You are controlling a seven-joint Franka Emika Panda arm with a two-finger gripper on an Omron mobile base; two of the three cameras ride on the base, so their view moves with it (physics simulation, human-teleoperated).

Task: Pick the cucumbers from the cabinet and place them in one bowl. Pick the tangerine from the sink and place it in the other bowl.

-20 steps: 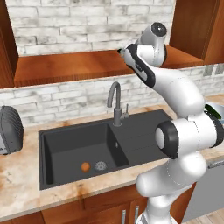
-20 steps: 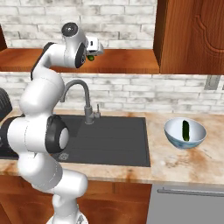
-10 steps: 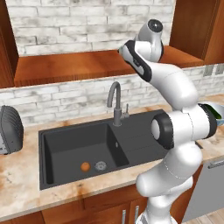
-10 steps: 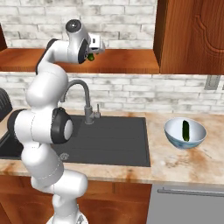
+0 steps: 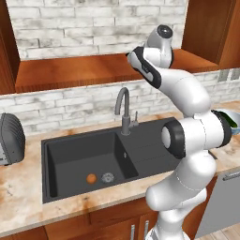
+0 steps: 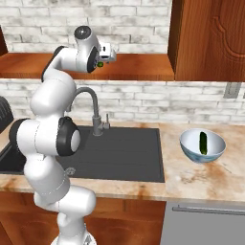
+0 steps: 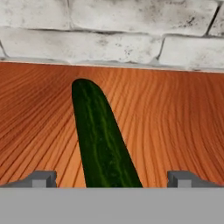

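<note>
On the reddish wooden shelf of the cabinet (image 7: 175,113) lies a dark green cucumber (image 7: 99,140), pointing toward the brick back wall. My gripper (image 7: 113,179) is open, and the near end of the cucumber lies between its two fingertips (image 7: 41,178). The hand sits up at the shelf bay (image 5: 135,58) (image 6: 108,51). Another cucumber (image 6: 203,142) lies in the pale blue bowl (image 6: 191,149) on the counter to the right. The orange tangerine (image 5: 91,178) rests on the floor of the dark sink (image 5: 65,157) beside the drain.
A curved grey tap (image 5: 123,105) stands behind the basin, under my raised arm. A dark rounded appliance (image 5: 9,138) sits on the counter at the left. Carved cabinet doors (image 6: 210,38) flank the open bay.
My hand has edged slightly further in over the shelf. The jaws have stayed open, and the cucumber, tangerine and bowl have not moved.
</note>
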